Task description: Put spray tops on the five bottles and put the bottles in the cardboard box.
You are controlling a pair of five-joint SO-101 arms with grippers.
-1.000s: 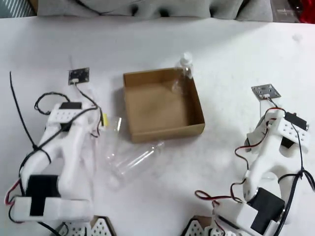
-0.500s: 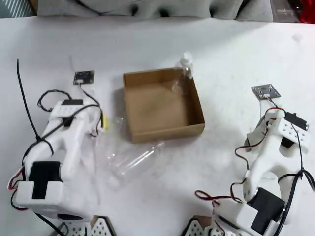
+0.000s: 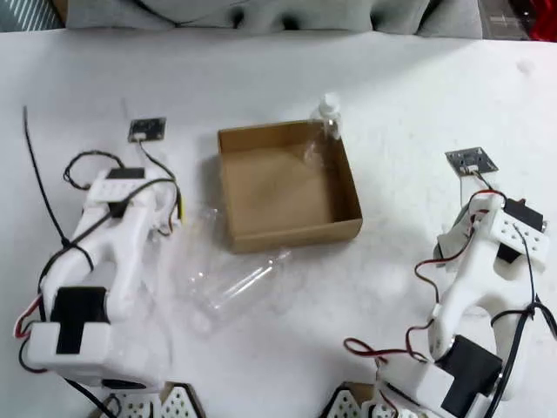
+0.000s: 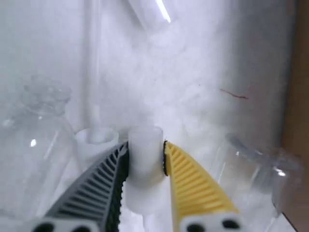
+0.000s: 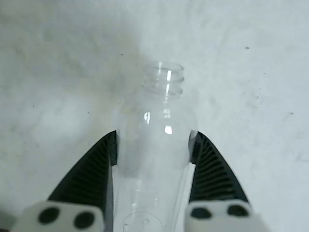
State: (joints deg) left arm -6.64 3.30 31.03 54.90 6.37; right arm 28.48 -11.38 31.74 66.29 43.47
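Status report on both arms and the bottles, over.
Left gripper shut on spray top. Right gripper shut on uncapped bottle. Loose bottle lying on table before cardboard box.

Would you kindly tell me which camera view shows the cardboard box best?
The high view: it shows the whole cardboard box from above, open, all four walls. The left wrist view catches a brown strip of its wall; the right wrist view faces a bottle in the right claw.
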